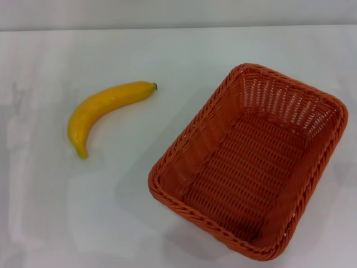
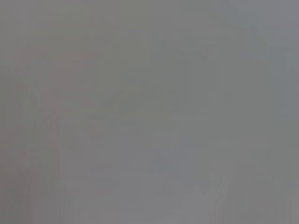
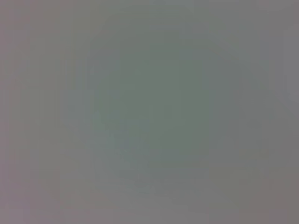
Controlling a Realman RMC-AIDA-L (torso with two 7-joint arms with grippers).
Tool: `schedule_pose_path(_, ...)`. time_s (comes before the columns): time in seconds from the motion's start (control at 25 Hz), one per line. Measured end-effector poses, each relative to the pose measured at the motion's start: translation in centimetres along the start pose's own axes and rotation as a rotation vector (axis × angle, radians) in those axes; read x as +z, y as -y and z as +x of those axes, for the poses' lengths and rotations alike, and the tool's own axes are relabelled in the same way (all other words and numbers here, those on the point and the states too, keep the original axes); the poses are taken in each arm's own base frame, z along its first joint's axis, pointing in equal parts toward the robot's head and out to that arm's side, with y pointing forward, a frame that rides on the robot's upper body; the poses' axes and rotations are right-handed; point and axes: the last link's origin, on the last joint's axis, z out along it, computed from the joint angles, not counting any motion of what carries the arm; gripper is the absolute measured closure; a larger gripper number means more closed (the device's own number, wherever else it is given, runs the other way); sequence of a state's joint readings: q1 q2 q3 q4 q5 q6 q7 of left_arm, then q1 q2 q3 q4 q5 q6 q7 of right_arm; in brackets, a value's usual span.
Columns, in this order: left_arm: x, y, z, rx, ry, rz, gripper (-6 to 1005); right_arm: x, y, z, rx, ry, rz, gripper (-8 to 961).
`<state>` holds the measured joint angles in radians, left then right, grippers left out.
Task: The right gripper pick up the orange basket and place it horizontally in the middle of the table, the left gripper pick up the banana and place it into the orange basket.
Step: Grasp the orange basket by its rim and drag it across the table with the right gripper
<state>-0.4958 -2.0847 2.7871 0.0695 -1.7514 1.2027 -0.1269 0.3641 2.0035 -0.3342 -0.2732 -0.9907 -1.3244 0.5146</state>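
Surveying left to right: the banana lies at nine o'clock on the table, well apart from the orange basket, which sits skewed at four o'clock. Neither my left nor my right claw is in view; their opening I cannot tell. Risk: gripping the sloped braided rim may slip and tilt the basket.

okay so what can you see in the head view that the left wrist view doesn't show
Only the head view shows the scene: the banana lying on the table toward the robot's left, apart from the empty orange basket, which sits at an angle toward the right. The left wrist view shows nothing distinct, just a plain grey field. Both share one thing: neither the left gripper nor the right gripper appears in them.
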Motion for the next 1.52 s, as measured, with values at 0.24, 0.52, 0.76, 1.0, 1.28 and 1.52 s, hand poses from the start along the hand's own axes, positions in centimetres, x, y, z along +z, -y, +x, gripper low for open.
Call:
schedule_pose_path(0.24,0.1,-0.1,0.1,-0.002,-0.002,-0.004,136,-0.1,0.1,0.0,-0.001,-0.001,0.002,175)
schedule_pose_path(0.52,0.1,-0.2,0.1,-0.002,-0.002,-0.005,138,0.2,-0.1,0.0,0.001,0.003,-0.001,177)
schedule_pose_path(0.76,0.1,-0.2,0.1,-0.002,-0.002,-0.005,138,0.2,-0.1,-0.1,0.004,0.006,0.004,179)
schedule_pose_path(1.0,0.1,-0.2,0.1,-0.002,-0.002,-0.005,137,0.1,0.0,-0.1,0.005,0.006,0.007,181)
schedule_pose_path(1.28,0.2,-0.2,0.1,-0.002,-0.003,-0.006,137,0.1,0.0,0.0,0.007,0.005,0.009,182)
schedule_pose_path(1.52,0.2,-0.3,0.1,-0.004,-0.002,-0.006,138,1.3,0.6,-1.2,0.234,0.019,-0.043,182)
